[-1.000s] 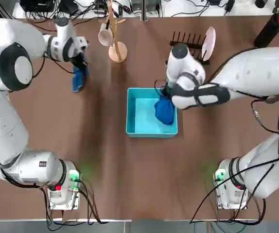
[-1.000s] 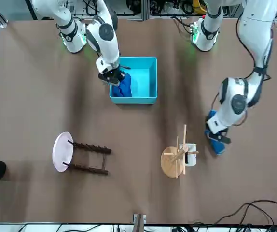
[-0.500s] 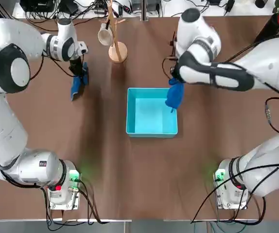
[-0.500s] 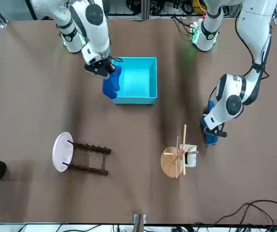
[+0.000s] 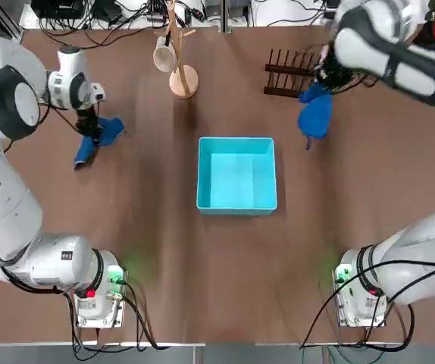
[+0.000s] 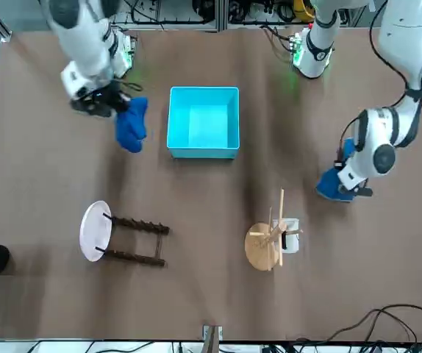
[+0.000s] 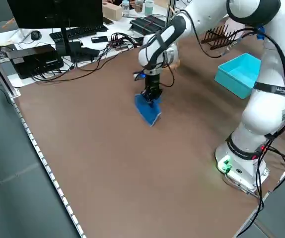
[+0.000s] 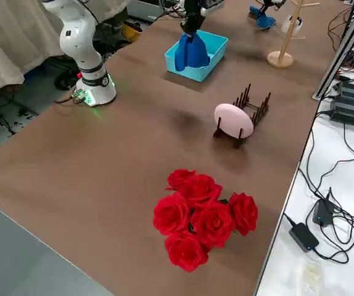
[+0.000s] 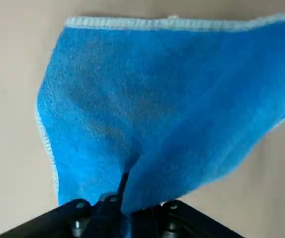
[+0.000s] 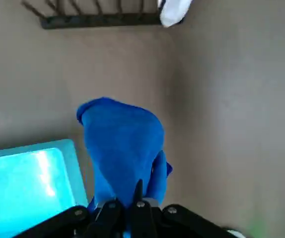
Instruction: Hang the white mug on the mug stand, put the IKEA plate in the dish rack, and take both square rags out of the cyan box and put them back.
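Blue terry cloth pinched tight in both claws! Right gripper (image 5: 325,82) clamped shut on a square rag (image 5: 315,115), bunched and dangling in the air beside the cyan box (image 5: 236,174), between box and dish rack (image 5: 290,72). Hanging clear of the table (image 5: 202,288), nothing touching its lower corner. Left gripper (image 5: 89,127) closed on the other square rag (image 5: 94,138), fingers pressed together through the fabric, cloth draped with a pale stitched hem showing in the left wrist view (image 9: 157,99), lower end trailing onto the brown tabletop well off to the left of the box.

Cyan box: square, low-walled, smooth plastic, nothing inside, sitting mid-table. Dish rack: dark wood, row of thin upright pegs, IKEA plate (image 6: 95,231) standing on edge at one end, round and faintly pink. Mug stand (image 5: 179,53): light wooden pole on a round disc base, white mug (image 5: 164,54) hung on a peg. Bunch of red roses (image 8: 203,217) near the table's right edge, well apart from the rack. Broad bare tabletop all round the box and ahead of both arm bases.
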